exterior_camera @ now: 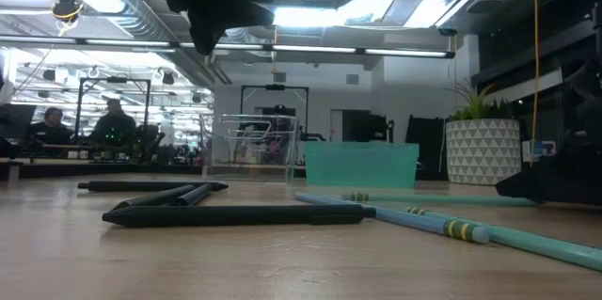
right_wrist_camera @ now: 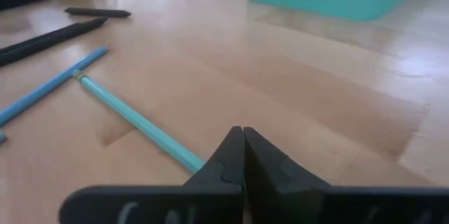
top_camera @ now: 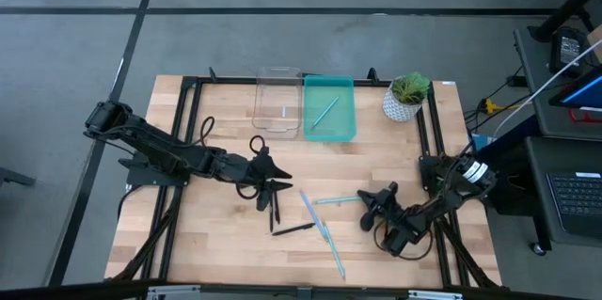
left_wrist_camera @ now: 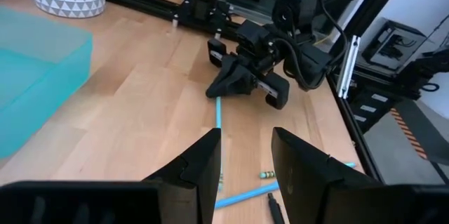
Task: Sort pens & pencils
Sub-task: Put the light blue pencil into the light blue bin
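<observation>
- Left end effector [top_camera: 270,184] hangs partly open and holds nothing, above the black pens [top_camera: 276,213] on the table [top_camera: 216,244], well short of the teal bin [top_camera: 329,108].
- Right end effector [top_camera: 369,208] rests shut and empty on the table; one light blue pencil [right_wrist_camera: 133,121] runs up to its fingertips, on the side toward the left end effector.
- More blue pencils [top_camera: 324,234] lie loose between the two end effectors, nearer the table's front edge than the teal bin.
- From the low view the left end effector's fingers are in view near the top.
- Teal bin holds one blue pencil [top_camera: 324,114]; the clear bin [top_camera: 278,102] beside it looks empty.
</observation>
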You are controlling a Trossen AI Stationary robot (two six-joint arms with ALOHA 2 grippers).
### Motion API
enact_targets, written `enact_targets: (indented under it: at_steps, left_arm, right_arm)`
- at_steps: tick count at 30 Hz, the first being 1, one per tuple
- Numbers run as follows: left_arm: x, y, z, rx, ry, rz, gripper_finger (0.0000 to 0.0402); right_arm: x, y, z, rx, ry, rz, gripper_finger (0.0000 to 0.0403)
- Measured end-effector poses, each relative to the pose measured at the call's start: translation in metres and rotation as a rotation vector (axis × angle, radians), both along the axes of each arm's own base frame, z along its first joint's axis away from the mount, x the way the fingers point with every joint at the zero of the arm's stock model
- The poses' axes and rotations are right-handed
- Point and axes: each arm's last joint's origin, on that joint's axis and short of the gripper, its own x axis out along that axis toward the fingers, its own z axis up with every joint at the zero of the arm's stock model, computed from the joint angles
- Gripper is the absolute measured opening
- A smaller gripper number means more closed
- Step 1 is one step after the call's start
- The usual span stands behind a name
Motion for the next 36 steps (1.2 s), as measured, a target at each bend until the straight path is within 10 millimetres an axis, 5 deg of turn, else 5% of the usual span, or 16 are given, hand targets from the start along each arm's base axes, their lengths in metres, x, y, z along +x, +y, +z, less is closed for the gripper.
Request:
enact_targets:
  at_steps: [14, 22, 27, 32, 36]
  left_arm:
    - [0.005, -0.001, -0.006, -0.011, 0.034, -0.049, 0.0121]
    - [0.066, -0.013, -0.021, 0.081, 0.127, -0.142, 0.0121]
    - [0.098, -0.019, -0.047, 0.090, 0.319, -0.172, 0.0121]
    - [0.121, -0.022, -0.072, 0.115, 0.429, -0.146, 0.0122]
    - [0.130, -0.016, -0.073, 0.102, 0.467, -0.125, 0.0133]
  right_arm:
    - [0.002, -0.005, 0.000, -0.003, 0.054, -0.016, 0.0000]
    - [0.002, -0.005, 0.000, -0.005, 0.051, -0.015, 0.0000]
    - [0.003, -0.004, 0.000, -0.011, 0.041, -0.015, 0.0000]
    - [0.003, -0.004, 0.000, -0.011, 0.041, -0.015, 0.0000]
    - [0.003, -0.004, 0.000, -0.010, 0.043, -0.015, 0.0000]
